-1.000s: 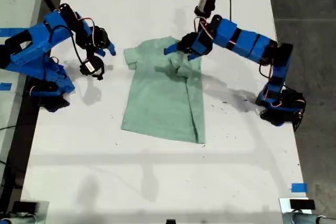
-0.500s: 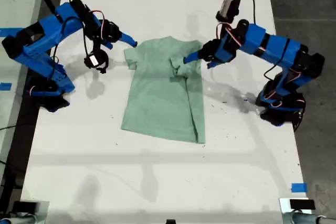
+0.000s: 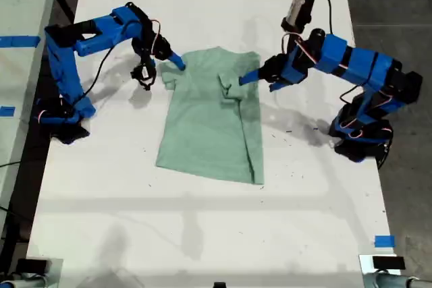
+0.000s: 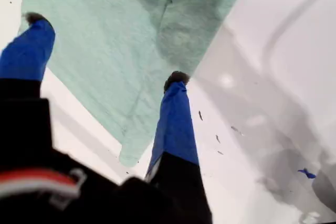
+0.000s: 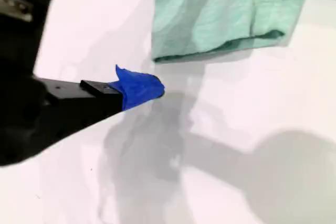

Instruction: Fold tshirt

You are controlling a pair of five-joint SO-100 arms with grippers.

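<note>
Pale mint-green tshirt (image 3: 209, 126) lies flat mid-counter (image 3: 202, 234), one side folded inward, cloth bunched near collar. First gripper (image 3: 248, 77), on arm at exterior view's right, hovers over bunched fold near shirt's edge on that side. In first wrist view, first gripper (image 4: 102, 51) spread wide, blue fingers (image 4: 176, 108) apart above cloth, nothing held. Second gripper (image 3: 177, 63), on arm at exterior view's left, sits just beside sleeve. Second wrist view shows one blue fingertip (image 5: 139, 87) over bare counter, short of sleeve hem; its opening cannot be told.
</note>
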